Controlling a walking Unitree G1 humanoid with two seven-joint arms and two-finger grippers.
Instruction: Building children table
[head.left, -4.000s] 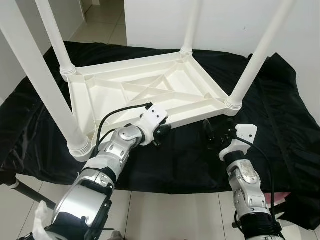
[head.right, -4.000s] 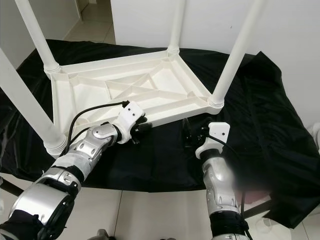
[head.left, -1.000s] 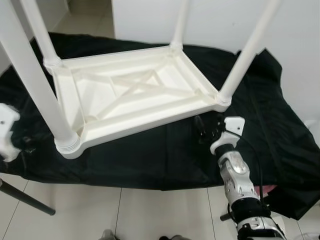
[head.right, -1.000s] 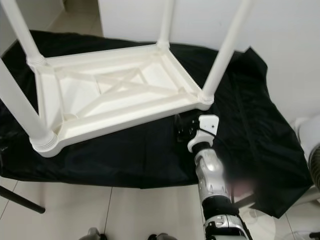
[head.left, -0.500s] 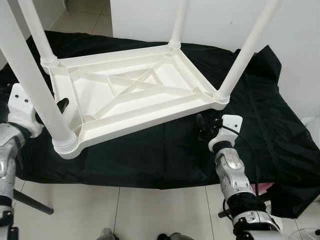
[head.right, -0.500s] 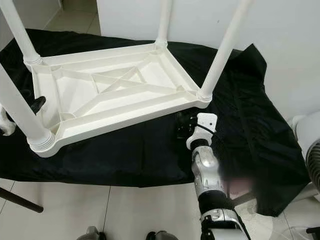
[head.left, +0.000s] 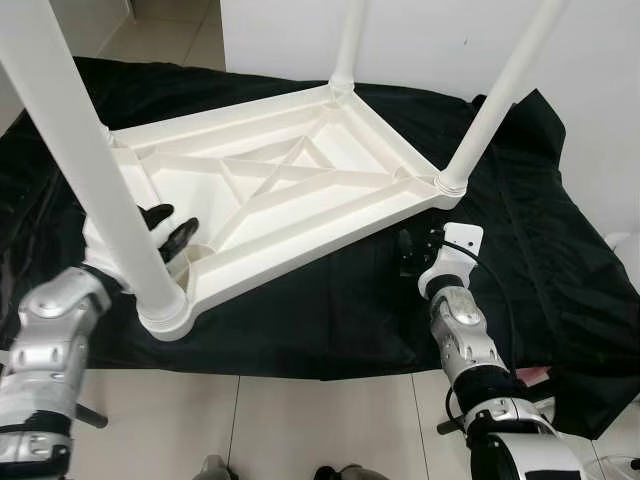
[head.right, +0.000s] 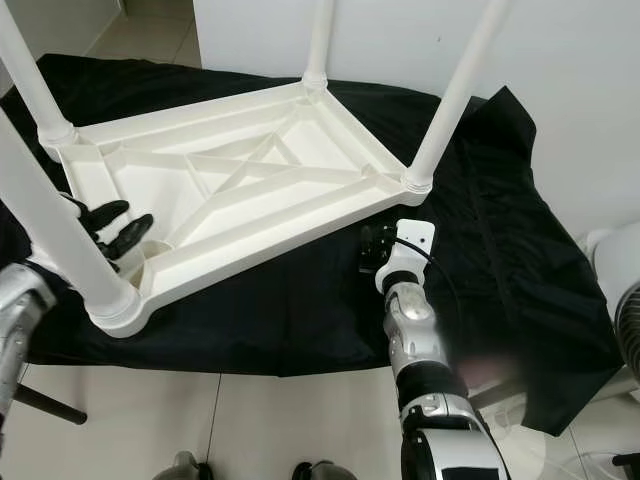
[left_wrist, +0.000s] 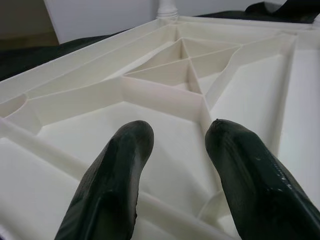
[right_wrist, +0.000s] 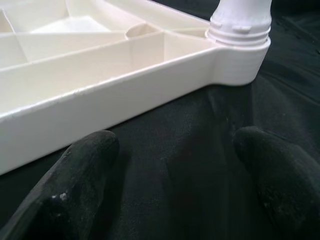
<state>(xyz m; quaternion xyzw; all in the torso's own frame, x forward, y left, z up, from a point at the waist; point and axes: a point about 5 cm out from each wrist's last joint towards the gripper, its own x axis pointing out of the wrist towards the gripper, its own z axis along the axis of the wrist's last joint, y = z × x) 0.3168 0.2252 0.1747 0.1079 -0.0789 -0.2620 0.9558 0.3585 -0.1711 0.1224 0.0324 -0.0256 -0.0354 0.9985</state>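
— Where is the table?

— The white table (head.left: 290, 190) lies upside down on a black cloth (head.left: 520, 250), its ribbed underside facing up and its legs standing up from the corners.

— And the left gripper (head.left: 168, 232)?

— It hangs over the table's underside, just behind the nearest leg (head.left: 95, 165). Its fingers (left_wrist: 117, 170) are spread apart with nothing between them.

— The right gripper (head.right: 374, 246)?

— It hovers low over the cloth, just outside the table's edge, near the corner where another leg (head.right: 455, 90) stands. Its fingers (right_wrist: 75, 180) are wide apart, holding nothing.
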